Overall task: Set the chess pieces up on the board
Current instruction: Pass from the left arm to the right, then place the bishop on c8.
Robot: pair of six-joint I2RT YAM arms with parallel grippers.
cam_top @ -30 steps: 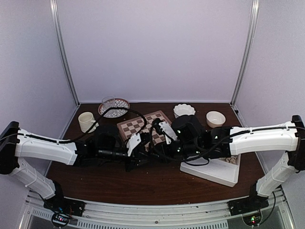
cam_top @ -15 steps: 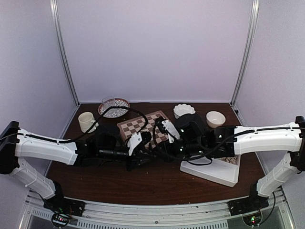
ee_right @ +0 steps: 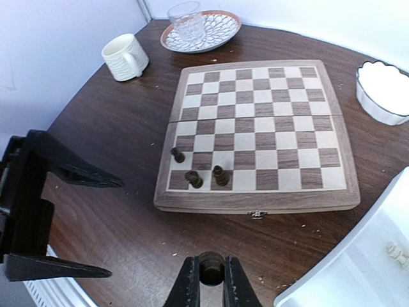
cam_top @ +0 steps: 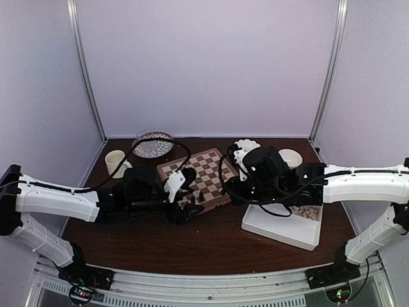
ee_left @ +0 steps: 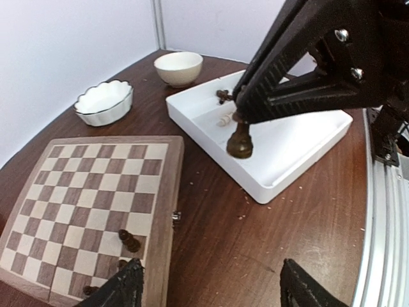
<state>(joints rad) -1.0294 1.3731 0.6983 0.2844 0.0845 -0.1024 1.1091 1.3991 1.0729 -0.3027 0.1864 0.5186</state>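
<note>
While right fingers (ee_right: 185, 286) pinch piece (ee_right: 211, 269), board (ee_right: 255, 203) near

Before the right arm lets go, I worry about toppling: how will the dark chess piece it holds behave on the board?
The dark piece in the right gripper looks small and wooden, so probably light and stiff. Its small round base suggests it may tip if nudged, then roll. Three pieces stand upright on the board, so gentle placement should hold.
</note>
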